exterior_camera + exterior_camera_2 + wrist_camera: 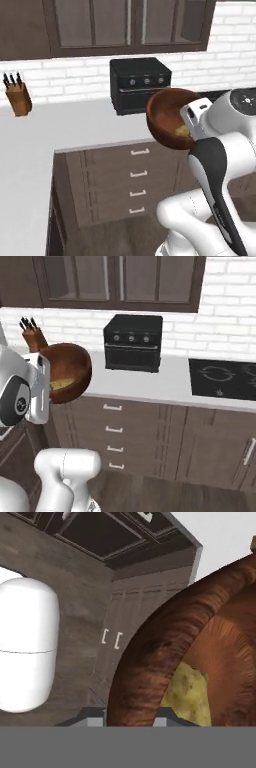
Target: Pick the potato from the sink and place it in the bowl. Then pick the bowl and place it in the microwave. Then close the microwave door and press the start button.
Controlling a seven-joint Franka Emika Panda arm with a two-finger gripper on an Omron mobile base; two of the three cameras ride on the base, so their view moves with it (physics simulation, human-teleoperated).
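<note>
My gripper (186,129) is shut on the rim of the reddish-brown bowl (166,116), holding it in the air in front of the counter. The bowl is tipped on its side, with its opening turned toward the arm. The yellowish potato (182,131) lies inside against the low wall. From the right base view the bowl (72,373) hangs at the left with the potato (62,384) in it, next to the gripper (51,387). In the hand view the bowl wall (160,657) runs between my fingertips, with the potato (190,692) behind it. The sink, the microwave and the microwave door are out of view.
A black countertop oven with knobs (141,85) (133,342) stands at the back of the white counter (65,125). A knife block (18,98) (35,337) stands to the left and a black cooktop (225,378) lies to the right. Brown drawers (137,175) run below.
</note>
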